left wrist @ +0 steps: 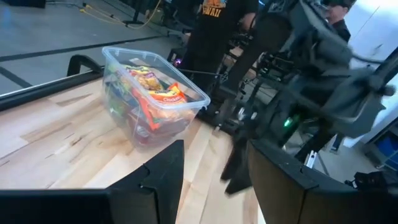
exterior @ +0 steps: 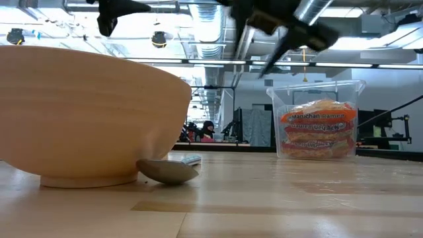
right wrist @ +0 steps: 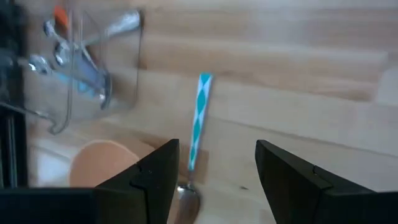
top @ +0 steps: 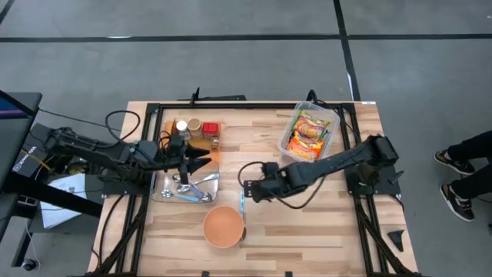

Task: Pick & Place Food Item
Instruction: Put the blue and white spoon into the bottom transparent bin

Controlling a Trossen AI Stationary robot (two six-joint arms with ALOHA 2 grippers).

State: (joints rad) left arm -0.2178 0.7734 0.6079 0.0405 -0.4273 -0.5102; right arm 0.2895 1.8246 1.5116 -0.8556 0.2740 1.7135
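**Grey floor, busy workshop behind**

Grey concrete floor [top: 231,61] crossed by dark lines surrounds the wooden table [top: 261,223]. Overhead, pipes and ducts [exterior: 211,33] run under bright ceiling lights. A person [exterior: 209,129] sits far back; shoes [top: 460,181] show at the floor's edge.

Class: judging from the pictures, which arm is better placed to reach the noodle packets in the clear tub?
Probably the right: its arm runs beside the clear tub, while the left gripper hovers over the utensil tray.

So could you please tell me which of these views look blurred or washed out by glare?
Right wrist view: motion-smeared, spoon and utensil tray soft. Low view: bowl looms close, ceiling lights glare. Left wrist view: far arm smeared. High view: evenly lit.
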